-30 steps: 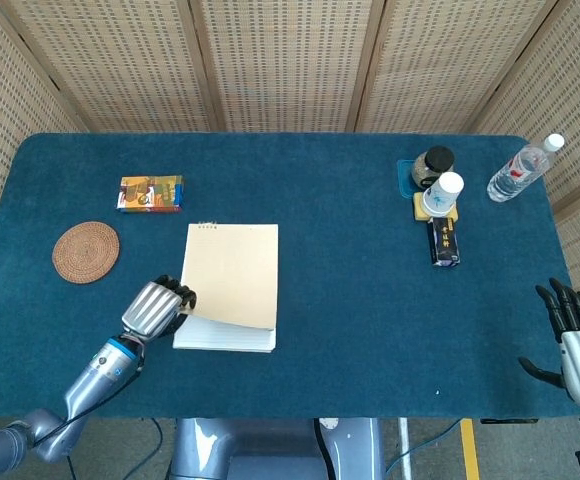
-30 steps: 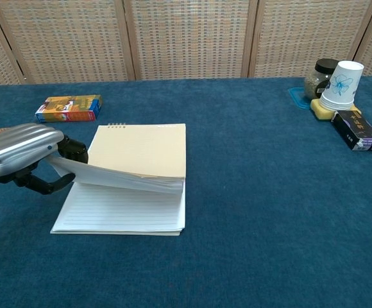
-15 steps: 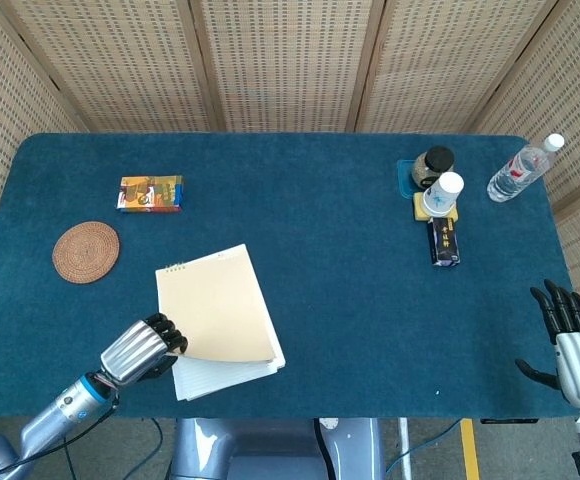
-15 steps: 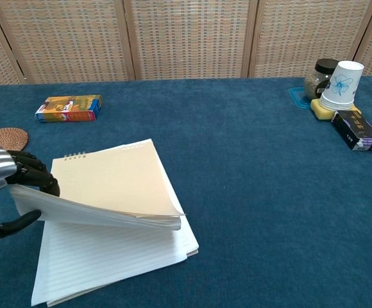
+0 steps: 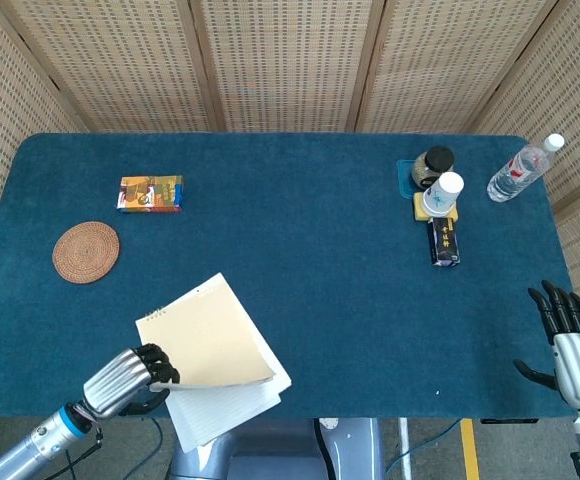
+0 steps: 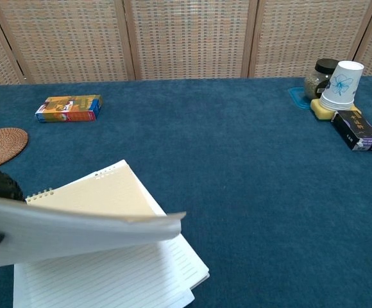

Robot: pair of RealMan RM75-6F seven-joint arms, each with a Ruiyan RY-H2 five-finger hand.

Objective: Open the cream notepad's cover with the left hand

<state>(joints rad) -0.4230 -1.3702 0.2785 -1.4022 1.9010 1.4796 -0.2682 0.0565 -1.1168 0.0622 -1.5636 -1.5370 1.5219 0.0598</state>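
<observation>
Cream notepad (image 5: 210, 352): near front-left edge of desk (image 5: 320, 250), skewed, overhanging it; cover lifted clear of lined pages because left hand (image 5: 122, 378) pinches its corner; right hand (image 5: 570, 345): spread, idle, holding nothing, well apart.

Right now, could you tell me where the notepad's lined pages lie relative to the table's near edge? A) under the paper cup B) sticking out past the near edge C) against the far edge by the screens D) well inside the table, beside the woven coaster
B: in the head view the lined pages of the cream notepad jut past the table's near edge, while the left hand grips the lifted cover.
</observation>
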